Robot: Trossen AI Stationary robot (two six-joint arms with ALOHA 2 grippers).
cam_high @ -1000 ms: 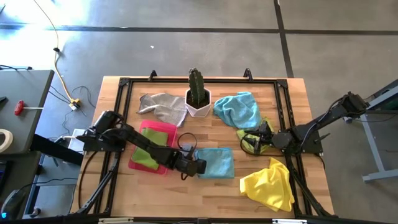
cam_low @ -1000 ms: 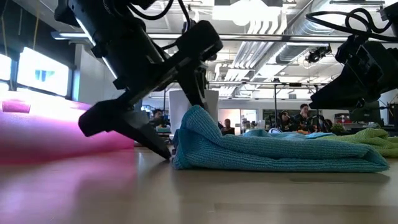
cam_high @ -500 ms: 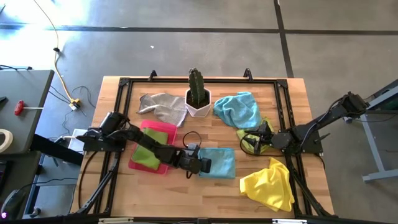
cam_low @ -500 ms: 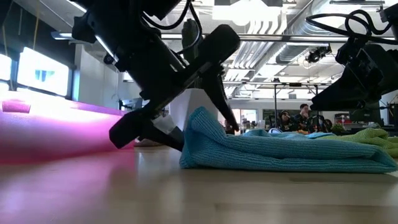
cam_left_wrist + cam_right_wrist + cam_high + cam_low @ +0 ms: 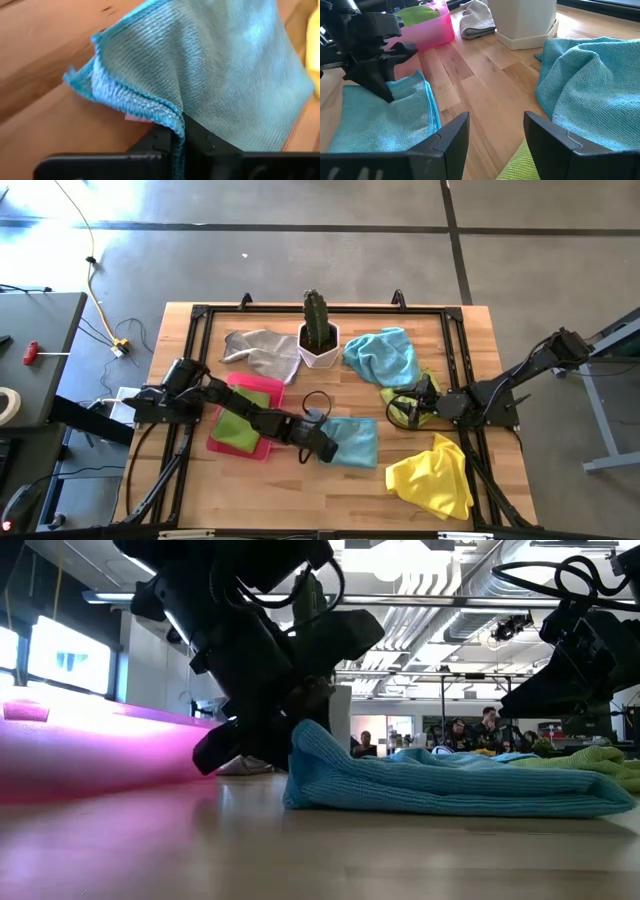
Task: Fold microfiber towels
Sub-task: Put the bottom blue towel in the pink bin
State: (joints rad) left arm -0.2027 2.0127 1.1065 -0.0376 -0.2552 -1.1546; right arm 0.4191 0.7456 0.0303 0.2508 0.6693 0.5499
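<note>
The left hand [image 5: 322, 444] was low on the wooden surface [image 5: 300, 480], closed on the left edge of the folded blue towel [image 5: 350, 441]. In the left wrist view the two dark fingers [image 5: 197, 135] pinched a fold of that towel [image 5: 225, 75], and the pinched edge stood up a little off the wood. In the low view the towel [image 5: 450, 790] lay flat with its left end raised, where the left hand [image 5: 290, 740] met it. That towel sat near the front middle of the surface, just right of the pink tray [image 5: 262, 388]. A green towel [image 5: 232, 428] lay inside the tray. A grey towel [image 5: 262, 352] lay at the back, left of the white pot [image 5: 320, 350] with the cactus [image 5: 317, 320]. A second, bunched blue towel [image 5: 382, 356] lay right of the pot. The right hand [image 5: 420, 408] was over a lime towel [image 5: 400, 405], right of the middle, with its fingers [image 5: 450, 135] open and holding nothing. In the right wrist view the lime towel [image 5: 525, 165] showed just under those fingers. A yellow towel [image 5: 432, 476] lay crumpled near the front right corner. People sat far off in the room behind the surface [image 5: 470, 730].
</note>
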